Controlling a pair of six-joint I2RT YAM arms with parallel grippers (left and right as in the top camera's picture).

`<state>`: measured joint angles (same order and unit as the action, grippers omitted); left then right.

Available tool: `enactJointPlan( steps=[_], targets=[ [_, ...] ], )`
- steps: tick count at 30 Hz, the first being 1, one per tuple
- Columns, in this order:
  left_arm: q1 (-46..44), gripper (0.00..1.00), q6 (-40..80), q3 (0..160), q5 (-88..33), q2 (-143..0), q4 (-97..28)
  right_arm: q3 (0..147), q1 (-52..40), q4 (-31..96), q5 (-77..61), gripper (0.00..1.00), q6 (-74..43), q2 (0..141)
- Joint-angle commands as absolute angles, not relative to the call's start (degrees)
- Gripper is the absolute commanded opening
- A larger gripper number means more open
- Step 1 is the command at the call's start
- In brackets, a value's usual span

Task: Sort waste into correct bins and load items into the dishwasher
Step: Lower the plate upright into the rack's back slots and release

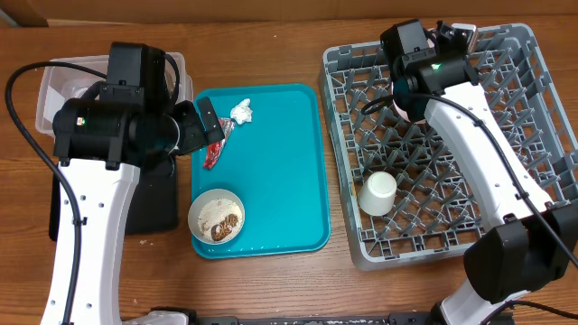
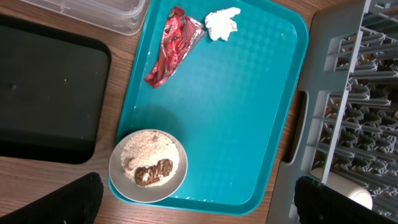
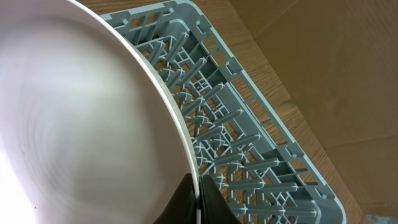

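We see a faintly dimpled teal tray (image 2: 236, 124), a red wrapper (image 2: 173, 46), a white tissue (image 2: 222, 23), a cream bowl (image 2: 143, 198) of white scraps (image 2: 146, 152) with brown bits (image 2: 152, 174), a black tray (image 2: 43, 93), a white cup (image 1: 378, 192) in the grey rack (image 1: 528, 90), and a pale pink plate (image 3: 74, 124).

A flat teal tray (image 1: 282, 167) lies on the brown wooden table (image 1: 262, 291), near its middle

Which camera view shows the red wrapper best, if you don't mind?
Left wrist: the red wrapper lies whole and unobstructed on the teal tray. Overhead shows it small, partly under the left arm. Right wrist misses it.
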<state>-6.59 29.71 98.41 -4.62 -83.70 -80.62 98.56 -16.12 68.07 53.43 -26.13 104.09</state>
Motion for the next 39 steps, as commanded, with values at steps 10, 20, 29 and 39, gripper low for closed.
enactJointPlan(
  steps=[10, 20, 29, 39],
  targets=[
    [-6.42, 1.00, 30.24, 99.15, -4.03, -83.90, -80.58, 97.34, -15.90, 67.35, 52.99, 0.04, -27.53, 103.66],
    [-6.42, 1.00, 30.24, 99.15, -4.01, -83.90, -80.58, 89.91, -16.38, 62.94, 54.89, 0.04, -27.46, 103.61],
    [-6.42, 1.00, 30.24, 99.15, -4.03, -83.90, -80.58, 90.37, -18.04, 62.83, 55.46, 0.41, -27.51, 102.74],
    [-6.42, 1.00, 30.26, 99.15, -4.03, -83.90, -80.58, 93.84, -17.76, 60.71, 51.18, 0.72, -27.46, 92.49]
  ],
)
